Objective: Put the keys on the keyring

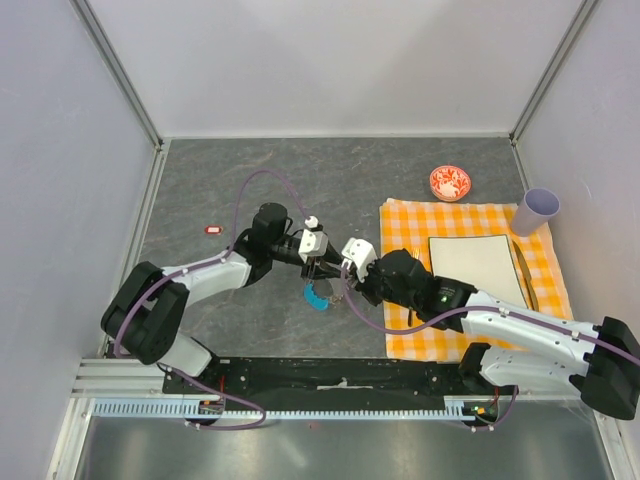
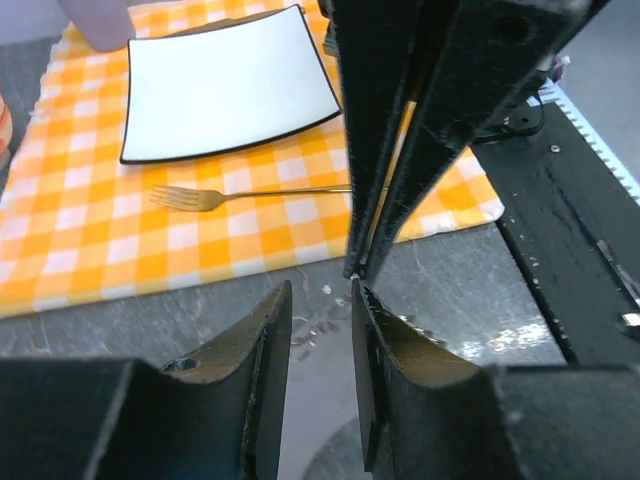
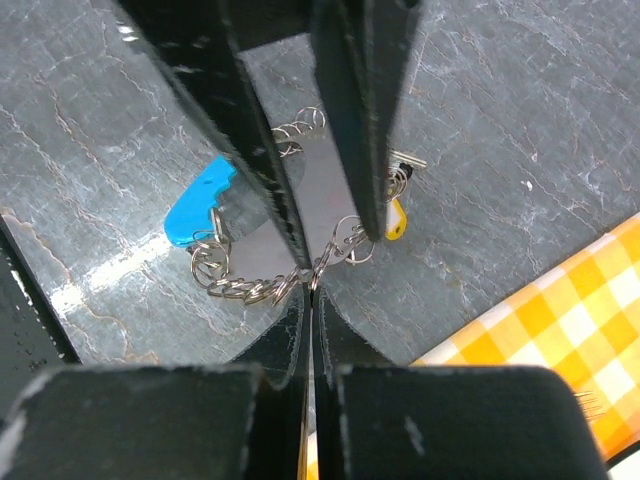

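The keyring (image 3: 235, 285), a loop of thin metal rings with a bright cyan piece (image 3: 198, 207), hangs from my right gripper above the grey table and shows as a cyan spot (image 1: 316, 297) from above. My right gripper (image 3: 308, 280) is shut on one link of its chain. A small yellow-headed key (image 3: 397, 222) rests among the rings, partly behind a left finger (image 3: 360, 110). My left gripper (image 2: 320, 300) stands open just above the chain, nothing between its fingers. The two grippers meet tip to tip (image 1: 330, 268).
An orange checked cloth (image 1: 405, 335) at the right carries a white square plate (image 1: 470, 265) and a gold fork (image 2: 200, 197). Behind it stand a red-and-white bowl (image 1: 450, 182) and a lilac cup (image 1: 538, 210). A small red-and-white item (image 1: 213, 229) lies at the left.
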You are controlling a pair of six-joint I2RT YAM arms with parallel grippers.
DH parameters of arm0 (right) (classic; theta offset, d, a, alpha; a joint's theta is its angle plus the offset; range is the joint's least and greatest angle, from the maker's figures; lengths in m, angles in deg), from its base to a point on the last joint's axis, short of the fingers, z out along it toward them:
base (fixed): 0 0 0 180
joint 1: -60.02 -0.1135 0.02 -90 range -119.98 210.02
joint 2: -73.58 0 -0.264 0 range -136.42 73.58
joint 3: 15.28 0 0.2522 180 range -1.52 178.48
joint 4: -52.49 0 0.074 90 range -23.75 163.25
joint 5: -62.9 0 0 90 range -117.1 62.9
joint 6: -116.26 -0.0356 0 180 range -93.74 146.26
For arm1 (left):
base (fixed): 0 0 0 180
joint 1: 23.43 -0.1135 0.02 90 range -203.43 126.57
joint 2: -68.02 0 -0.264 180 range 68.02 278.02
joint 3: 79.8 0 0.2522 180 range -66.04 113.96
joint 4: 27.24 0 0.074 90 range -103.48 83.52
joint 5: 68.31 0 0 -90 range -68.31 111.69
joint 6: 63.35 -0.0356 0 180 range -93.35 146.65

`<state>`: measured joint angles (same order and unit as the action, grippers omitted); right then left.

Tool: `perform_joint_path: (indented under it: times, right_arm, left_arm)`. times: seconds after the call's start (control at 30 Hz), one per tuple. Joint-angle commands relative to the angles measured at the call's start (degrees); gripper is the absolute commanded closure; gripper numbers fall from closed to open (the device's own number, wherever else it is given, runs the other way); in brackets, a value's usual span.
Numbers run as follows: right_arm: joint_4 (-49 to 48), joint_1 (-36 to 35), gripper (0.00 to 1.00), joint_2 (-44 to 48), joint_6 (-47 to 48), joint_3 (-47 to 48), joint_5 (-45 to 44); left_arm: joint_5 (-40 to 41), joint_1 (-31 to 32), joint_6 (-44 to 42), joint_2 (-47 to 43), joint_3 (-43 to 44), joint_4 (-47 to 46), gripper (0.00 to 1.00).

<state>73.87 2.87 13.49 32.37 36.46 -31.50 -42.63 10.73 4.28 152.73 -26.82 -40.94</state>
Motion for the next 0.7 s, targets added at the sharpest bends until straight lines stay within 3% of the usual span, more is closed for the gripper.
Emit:
perform_joint_path:
  times: [0.0, 0.2, 0.67]
  right_arm:
    - [-1.9, 0.0, 1.0, -0.2, 1.5, 3.5, 1.8]
    - [-2.0, -0.1, 1.0, -0.4, 1.6, 3.7, 1.9]
    - [-1.9, 0.1, 1.0, -0.1, 1.4, 3.3, 2.1]
  left_arm:
    - [-5.6, 0.2, -17.1, 3.6, 7.2, 16.6, 0.63]
    - [-7.3, 0.1, -27.5, 7.4, 12.7, 32.3, 0.66]
    - [-8.9, 0.1, -34.0, 10.7, 17.6, 44.1, 0.66]
